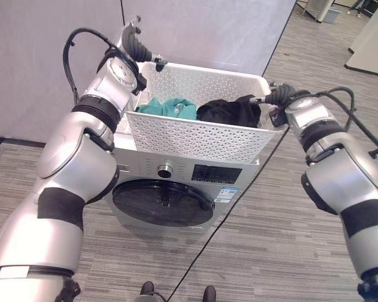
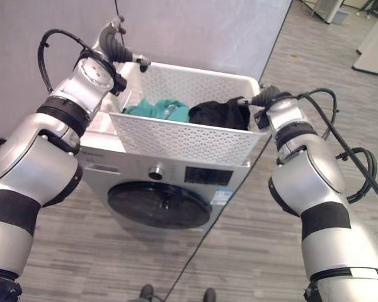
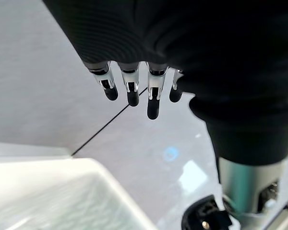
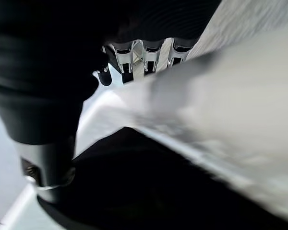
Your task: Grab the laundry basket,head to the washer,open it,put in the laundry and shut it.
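Note:
A white perforated laundry basket (image 1: 195, 135) rests on top of the silver front-loading washer (image 1: 145, 173), whose round dark door (image 1: 160, 202) is closed. Teal laundry (image 1: 170, 107) and black laundry (image 1: 230, 112) lie inside the basket. My left hand (image 1: 135, 41) is raised above the basket's far left corner, apart from it; in the left wrist view its fingers (image 3: 152, 96) hang straight and hold nothing. My right hand (image 1: 277, 97) sits at the basket's right rim, and in the right wrist view its fingers (image 4: 144, 55) are spread open outside the white rim (image 4: 221, 100) beside the black laundry.
A grey partition wall (image 1: 195, 31) stands directly behind the washer. Wood-look floor (image 1: 283, 239) spreads in front and to the right. The basket overhangs the washer's top toward me and to the right.

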### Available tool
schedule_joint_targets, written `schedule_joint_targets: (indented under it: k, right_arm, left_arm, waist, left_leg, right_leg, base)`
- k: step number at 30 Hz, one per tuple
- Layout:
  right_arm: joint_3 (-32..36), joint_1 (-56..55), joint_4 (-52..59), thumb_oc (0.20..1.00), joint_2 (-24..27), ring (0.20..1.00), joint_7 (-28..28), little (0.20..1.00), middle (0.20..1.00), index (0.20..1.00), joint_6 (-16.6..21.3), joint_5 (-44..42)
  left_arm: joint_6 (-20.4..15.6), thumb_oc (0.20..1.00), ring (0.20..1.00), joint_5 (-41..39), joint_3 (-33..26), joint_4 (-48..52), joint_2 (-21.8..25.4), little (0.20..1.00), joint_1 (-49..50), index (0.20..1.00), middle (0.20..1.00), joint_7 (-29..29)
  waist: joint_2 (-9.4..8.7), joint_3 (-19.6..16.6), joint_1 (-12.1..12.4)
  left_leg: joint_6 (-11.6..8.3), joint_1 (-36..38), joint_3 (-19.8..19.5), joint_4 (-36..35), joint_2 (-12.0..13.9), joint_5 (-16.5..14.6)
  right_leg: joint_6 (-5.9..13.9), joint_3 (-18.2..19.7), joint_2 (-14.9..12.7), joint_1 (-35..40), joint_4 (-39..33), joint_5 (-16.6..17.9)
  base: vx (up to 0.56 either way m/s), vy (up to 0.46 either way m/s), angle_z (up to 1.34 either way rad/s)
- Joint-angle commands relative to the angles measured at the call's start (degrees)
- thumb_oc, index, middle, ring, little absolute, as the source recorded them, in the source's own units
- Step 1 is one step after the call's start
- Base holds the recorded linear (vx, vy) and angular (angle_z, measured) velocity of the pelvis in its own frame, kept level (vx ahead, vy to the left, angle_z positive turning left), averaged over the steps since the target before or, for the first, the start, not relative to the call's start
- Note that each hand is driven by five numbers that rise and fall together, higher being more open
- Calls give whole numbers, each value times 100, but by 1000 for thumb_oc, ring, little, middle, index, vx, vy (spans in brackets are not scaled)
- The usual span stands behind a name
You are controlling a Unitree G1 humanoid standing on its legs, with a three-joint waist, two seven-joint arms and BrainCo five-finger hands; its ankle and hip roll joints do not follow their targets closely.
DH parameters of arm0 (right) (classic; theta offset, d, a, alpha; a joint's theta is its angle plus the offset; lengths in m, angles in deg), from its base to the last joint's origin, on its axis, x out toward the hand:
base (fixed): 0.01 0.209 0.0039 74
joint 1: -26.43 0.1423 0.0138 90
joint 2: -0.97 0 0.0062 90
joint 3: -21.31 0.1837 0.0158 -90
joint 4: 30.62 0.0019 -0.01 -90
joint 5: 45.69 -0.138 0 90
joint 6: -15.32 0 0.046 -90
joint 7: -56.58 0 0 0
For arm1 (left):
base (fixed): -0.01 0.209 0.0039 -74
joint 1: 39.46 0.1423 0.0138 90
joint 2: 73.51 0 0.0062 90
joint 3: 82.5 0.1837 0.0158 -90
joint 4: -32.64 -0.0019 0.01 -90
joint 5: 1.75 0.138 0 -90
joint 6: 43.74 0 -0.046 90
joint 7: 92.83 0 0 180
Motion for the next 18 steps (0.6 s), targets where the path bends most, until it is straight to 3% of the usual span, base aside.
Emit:
schedule_joint_targets:
  k: [1, 9, 12, 13, 18]
  right_arm:
    - [-82, 821, -153, 1000, 365, 1000, -466, 1000, 1000, 1000, 699, -282]
    - [164, 582, 278, 1000, 867, 1000, -740, 1000, 1000, 1000, 973, -481]
    - [215, 346, 610, 1000, 1228, 1000, -768, 1000, 1000, 1000, 1030, -409]
    - [314, 122, 864, 1000, 1486, 1000, -770, 1000, 1000, 1000, 1078, -349]
    - [674, -421, 1613, 1000, 2083, 1000, -871, 1000, 1000, 1000, 1214, -191]
  left_arm:
    - [-435, 1000, 1000, -44, 83, -349, 384, 1000, -938, 1000, 1000, -445]
    - [-597, 1000, 1000, -48, -67, 166, 939, 1000, -497, 1000, 1000, -606]
    - [-661, 1000, 1000, 112, -246, 740, 1433, 1000, -77, 1000, 1000, -728]
    - [-730, 1000, 1000, 143, -514, 1221, 1803, 1000, 239, 1000, 1000, -817]
    - [-838, 1000, 1000, 422, -1169, 2232, 2678, 1000, 1065, 1000, 1000, -1064]
  waist:
    - [335, 73, 157]
    - [410, 1, 116]
    - [431, -19, 104]
    - [438, -28, 100]
    - [445, -72, 71]
  left_leg:
    - [2, 947, -28, -779, 276, -116]
    - [21, 1045, -9, -780, 259, -192]
    - [31, 1089, 6, -780, 253, -218]
    - [36, 1120, 22, -780, 253, -237]
    - [48, 1137, 38, -780, 238, -217]
  right_leg:
    - [628, -38, -207, 527, 6, -323]
    - [643, -29, -237, 615, 18, -342]
    - [642, -26, -253, 643, 34, -352]
    - [640, -16, -257, 667, 43, -367]
    - [623, 6, -292, 665, 61, -356]
  base:
    - [0, 0, 0]
    - [9, 10, -1]
    - [5, 19, -6]
    - [-27, 21, -11]
    - [-11, 7, -5]
